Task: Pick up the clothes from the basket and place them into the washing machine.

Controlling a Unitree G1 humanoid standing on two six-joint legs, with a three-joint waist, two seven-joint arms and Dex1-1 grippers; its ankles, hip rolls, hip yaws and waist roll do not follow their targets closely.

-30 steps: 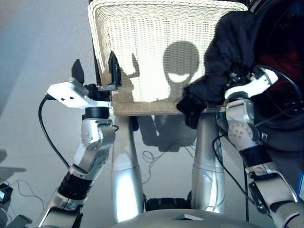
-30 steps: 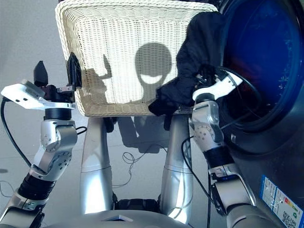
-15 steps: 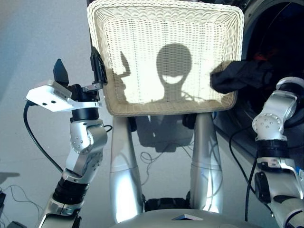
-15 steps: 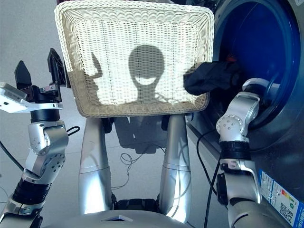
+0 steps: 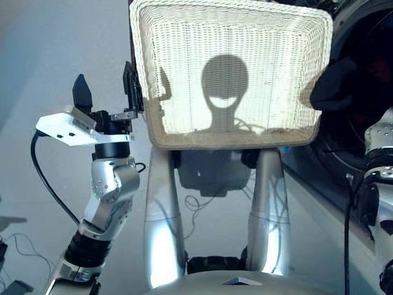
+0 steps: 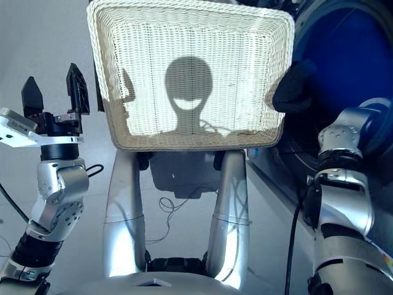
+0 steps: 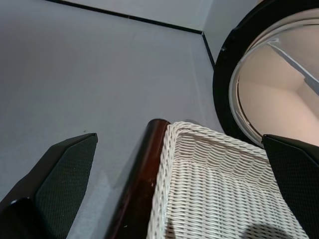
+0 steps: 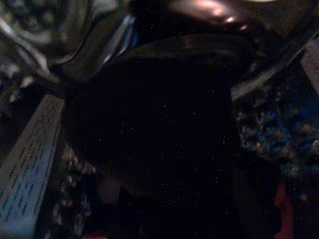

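Note:
The cream-white woven basket point(image 5: 230, 74) stands straight ahead with nothing lying in it, only a shadow. My left gripper point(image 5: 104, 83) is open just off its left rim, with nothing between its fingers point(image 7: 60, 179). The washing machine's drum point(image 6: 362, 55) gapes at the right, its round glass door point(image 7: 271, 99) swung open behind the basket. A black garment point(image 5: 334, 83) hangs in the drum's mouth, past the basket's right rim. My right arm point(image 6: 344, 132) reaches in there, and my right gripper is shut on that cloth point(image 8: 159, 149), which hides its fingers. A bit of red cloth point(image 8: 285, 201) lies inside the drum.
A dark wooden bar point(image 7: 142, 174) runs under the basket's left rim. Loose cables point(image 5: 196, 200) lie on the grey floor below the basket. The drum's perforated metal wall point(image 8: 269, 129) surrounds the held cloth closely.
My right arm has carried the black garment from over the basket's right front corner into the drum's mouth. The left gripper stays open beside the basket. The basket slid a little to the right.

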